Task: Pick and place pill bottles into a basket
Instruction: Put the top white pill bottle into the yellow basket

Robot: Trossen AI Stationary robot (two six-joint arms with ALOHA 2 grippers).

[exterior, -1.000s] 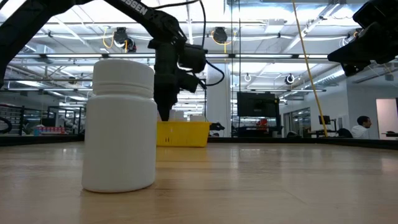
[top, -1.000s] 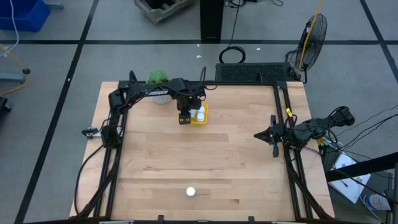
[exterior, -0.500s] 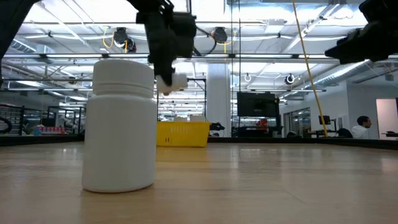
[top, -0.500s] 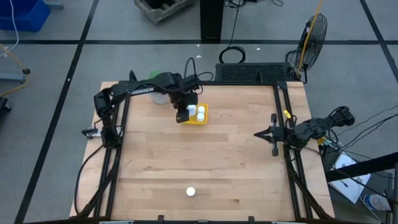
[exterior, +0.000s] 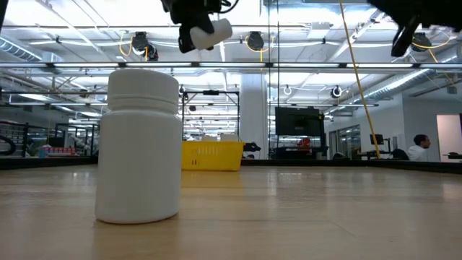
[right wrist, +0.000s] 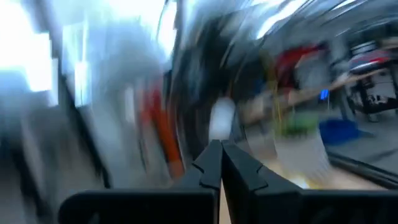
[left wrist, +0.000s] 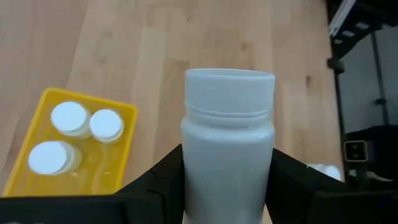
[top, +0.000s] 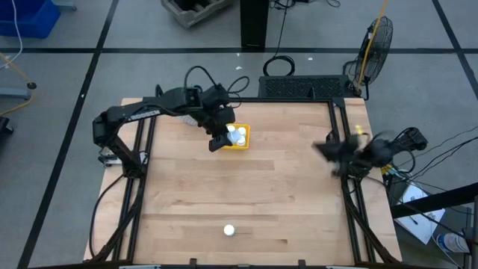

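So far, by the basket:
Basket (left wrist: pixel 121 118): yellow tray on the wooden table (top: pixel 246 190), toward the far edge; three white caps show inside it in the left wrist view.
Bottles in basket (left wrist: pixel 68 118): three standing together in one half, the other half bare.
Held bottle (left wrist: pixel 227 134): pinched between the left gripper's (top: pixel 219 140) fingers (left wrist: pixel 163 180), raised above the table just beside the basket, not over its floor yet.
Lone bottle (top: pixel 229 230): upright near the table's front edge, well apart from the basket, untouched.
Right gripper (right wrist: pixel 216 163): off at the table's right edge, far from the basket, fingers pressed together, holding nothing.
Progress: three of five seem placed; a fourth is in hand, awaiting release; one is left.
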